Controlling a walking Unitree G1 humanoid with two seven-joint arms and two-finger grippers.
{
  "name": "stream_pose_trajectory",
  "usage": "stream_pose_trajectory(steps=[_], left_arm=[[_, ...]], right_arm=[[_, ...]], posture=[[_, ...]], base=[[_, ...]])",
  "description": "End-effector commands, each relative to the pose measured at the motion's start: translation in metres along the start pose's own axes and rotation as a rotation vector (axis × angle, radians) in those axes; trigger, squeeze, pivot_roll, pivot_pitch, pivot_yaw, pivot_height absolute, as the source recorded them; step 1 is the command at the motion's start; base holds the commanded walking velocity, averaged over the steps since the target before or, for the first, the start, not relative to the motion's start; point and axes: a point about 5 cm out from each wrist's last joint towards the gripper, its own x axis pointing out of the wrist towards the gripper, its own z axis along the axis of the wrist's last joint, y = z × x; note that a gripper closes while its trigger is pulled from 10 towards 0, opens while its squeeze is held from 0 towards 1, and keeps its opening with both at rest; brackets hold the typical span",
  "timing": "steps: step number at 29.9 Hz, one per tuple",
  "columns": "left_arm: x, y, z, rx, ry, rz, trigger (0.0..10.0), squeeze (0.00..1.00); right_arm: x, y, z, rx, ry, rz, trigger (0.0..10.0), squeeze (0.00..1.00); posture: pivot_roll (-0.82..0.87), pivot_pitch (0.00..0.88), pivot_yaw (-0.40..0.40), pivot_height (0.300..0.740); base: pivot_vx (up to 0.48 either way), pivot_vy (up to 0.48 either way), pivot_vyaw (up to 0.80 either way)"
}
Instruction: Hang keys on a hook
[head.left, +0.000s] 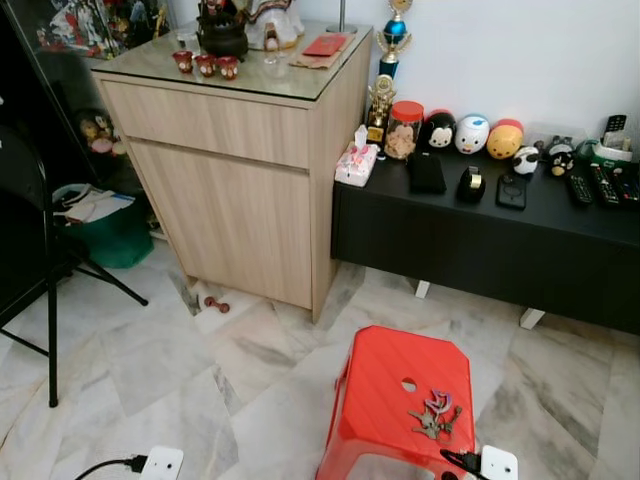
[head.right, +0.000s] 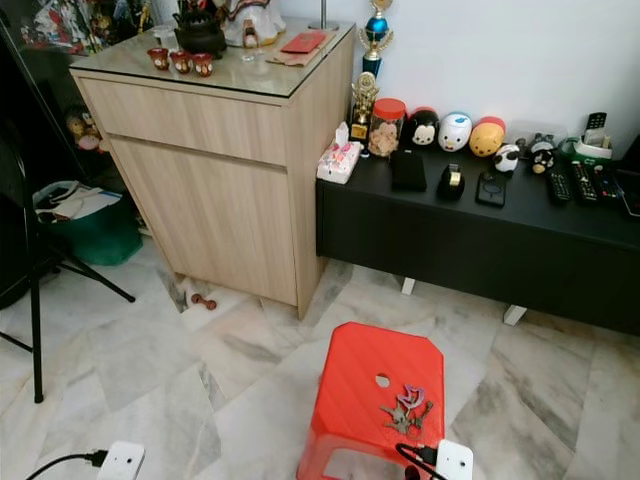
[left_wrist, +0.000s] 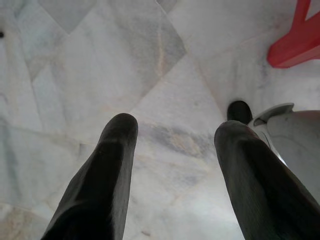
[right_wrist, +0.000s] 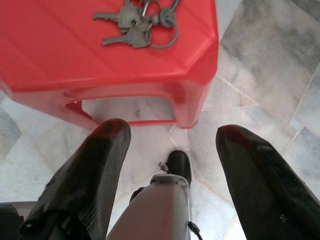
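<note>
Red plastic makes up the stool (head.left: 398, 398), which stands on the pale marble floor (head.left: 150, 370) in front of the robot. The keys (head.left: 436, 413) lie loose on its top, near the edge closest to the robot and just beside the small round hole in the seat; in the right wrist view the bunch (right_wrist: 141, 24) shows as several silver keys on rings.

The right gripper (right_wrist: 172, 135) hangs below the stool's front edge, over the floor, its jaws spread wide and holding nothing, well apart from the keys. The left gripper (left_wrist: 175, 130) hangs over bare marble, jaws likewise released and empty, with a corner of the stool at the edge of that view.

Beyond the stool stands a light wooden cabinet (head.left: 235, 160) with a glass top carrying small red cups (head.left: 205, 64) and a dark pot. To its right a low black counter (head.left: 480, 230) runs along the white wall, bearing a tissue pack (head.left: 356, 162), a red-lidded jar (head.left: 404, 128), round cartoon figures, a trophy (head.left: 385, 75) and what look like remote controls (head.left: 600, 185). A black folding chair (head.left: 40, 260) stands at the left, with a green basket (head.left: 110, 235) behind it.
</note>
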Motion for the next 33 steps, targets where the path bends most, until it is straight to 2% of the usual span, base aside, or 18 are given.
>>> stream_pose_trajectory(steps=[1,17,22,28,33], left_arm=[[-0.0008,0.0017,-0.0037,0.000,0.014,0.002,10.0,0.00],[-0.0009,0.0016,-0.0040,0.000,0.014,0.001,10.0,0.00],[-0.0010,0.0018,-0.0041,-0.003,0.014,0.001,10.0,0.00],[-0.0009,0.0018,-0.0040,-0.004,0.014,0.001,10.0,0.00],[-0.0009,0.0016,-0.0034,0.000,0.010,0.000,10.0,0.00]], right_arm=[[-0.0003,-0.0014,-0.0007,0.006,0.003,-0.006,10.0,0.00],[-0.0004,-0.0016,-0.0013,0.006,0.006,-0.003,10.0,0.00],[-0.0004,-0.0012,-0.0014,0.005,0.008,0.000,10.0,0.00],[-0.0004,-0.0012,-0.0013,0.005,0.007,0.000,10.0,0.00],[-0.0003,-0.0012,-0.0010,0.005,0.007,0.002,10.0,0.00]], posture=[[0.07,0.000,-0.003,0.740],[0.07,0.000,-0.004,0.740],[0.07,0.000,-0.004,0.740],[0.07,0.000,-0.003,0.740],[0.07,0.000,-0.003,0.740]], base=[[0.000,0.285,0.00],[0.000,0.282,0.00],[0.000,0.000,0.00],[0.000,0.343,0.00],[0.000,0.000,0.00]])
